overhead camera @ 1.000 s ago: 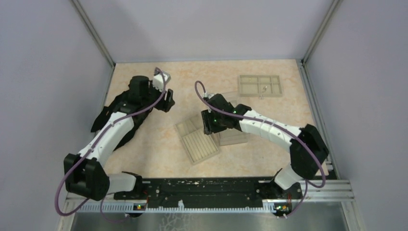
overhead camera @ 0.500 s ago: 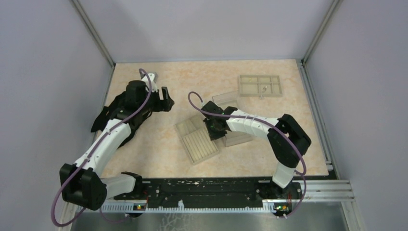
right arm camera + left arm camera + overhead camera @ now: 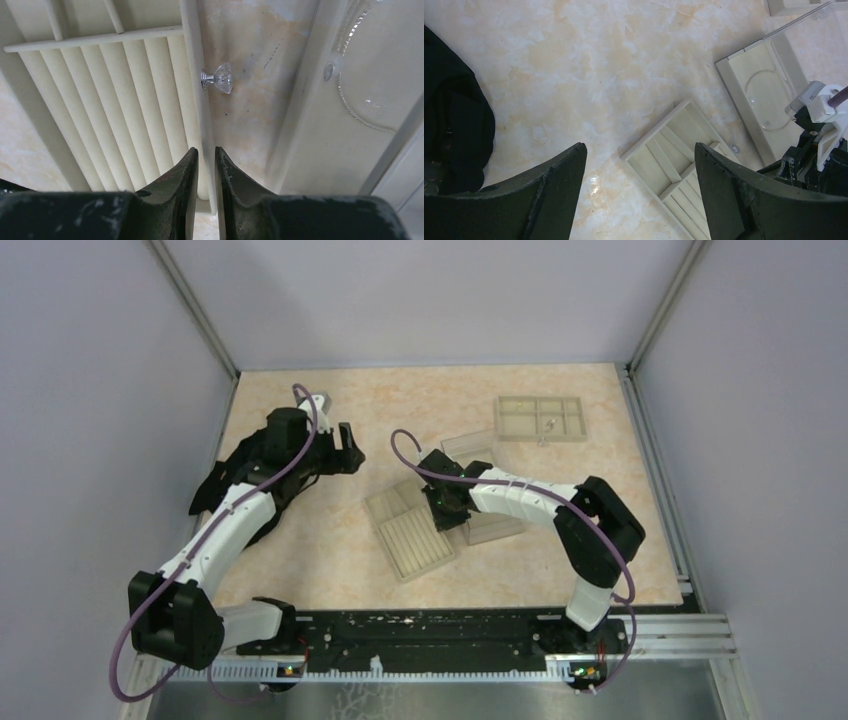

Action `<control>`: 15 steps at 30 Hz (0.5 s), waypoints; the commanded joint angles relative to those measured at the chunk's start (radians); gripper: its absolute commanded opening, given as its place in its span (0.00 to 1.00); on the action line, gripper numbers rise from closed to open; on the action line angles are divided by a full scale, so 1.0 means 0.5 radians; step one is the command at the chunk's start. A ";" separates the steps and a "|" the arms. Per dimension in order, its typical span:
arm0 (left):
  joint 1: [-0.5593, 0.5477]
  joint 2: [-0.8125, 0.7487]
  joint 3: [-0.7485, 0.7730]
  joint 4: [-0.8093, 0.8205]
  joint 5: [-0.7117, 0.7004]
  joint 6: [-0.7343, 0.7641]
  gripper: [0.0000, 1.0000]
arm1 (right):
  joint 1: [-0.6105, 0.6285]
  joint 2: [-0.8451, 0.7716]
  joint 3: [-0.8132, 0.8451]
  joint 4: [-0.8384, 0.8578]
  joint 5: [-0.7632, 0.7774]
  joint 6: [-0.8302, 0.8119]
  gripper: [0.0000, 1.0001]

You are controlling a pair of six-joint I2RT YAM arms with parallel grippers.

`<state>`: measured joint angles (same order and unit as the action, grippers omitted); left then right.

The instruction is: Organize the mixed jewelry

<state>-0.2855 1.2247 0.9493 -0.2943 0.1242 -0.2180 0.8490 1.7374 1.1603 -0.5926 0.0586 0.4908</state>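
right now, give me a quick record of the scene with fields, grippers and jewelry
left gripper: open, empty, over the table
right gripper: nearly closed, ridged tray side wall between its fingers
crystal knob: the tray's handle, fixed to the outside of that wall
wire hoop: lying in the shallow tray
compartment tray: far right, apart

The right arm [image 3: 530, 502] is folded in, its elbow shifted from the right edge toward the middle of the frame. The right gripper [image 3: 447, 515] is brought lower, onto the right rim of the ridged tray [image 3: 412, 545], its fingers drawn nearly together. The wrist of the left arm [image 3: 235, 515] is rolled, and its cable loop [image 3: 303, 400] is shifted left.
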 commanded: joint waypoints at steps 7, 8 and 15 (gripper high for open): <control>0.009 0.014 0.049 0.053 -0.008 -0.040 0.86 | 0.064 0.042 0.047 0.138 0.045 -0.041 0.20; 0.008 0.010 0.054 0.057 -0.013 -0.035 0.86 | 0.076 0.009 0.047 0.147 0.076 -0.053 0.20; 0.007 -0.001 0.094 0.067 -0.058 -0.016 0.86 | 0.092 -0.086 0.099 0.148 0.182 -0.115 0.21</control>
<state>-0.2855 1.2312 0.9531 -0.2909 0.1135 -0.2283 0.8825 1.7416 1.1690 -0.5640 0.1104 0.4606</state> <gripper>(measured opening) 0.864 0.201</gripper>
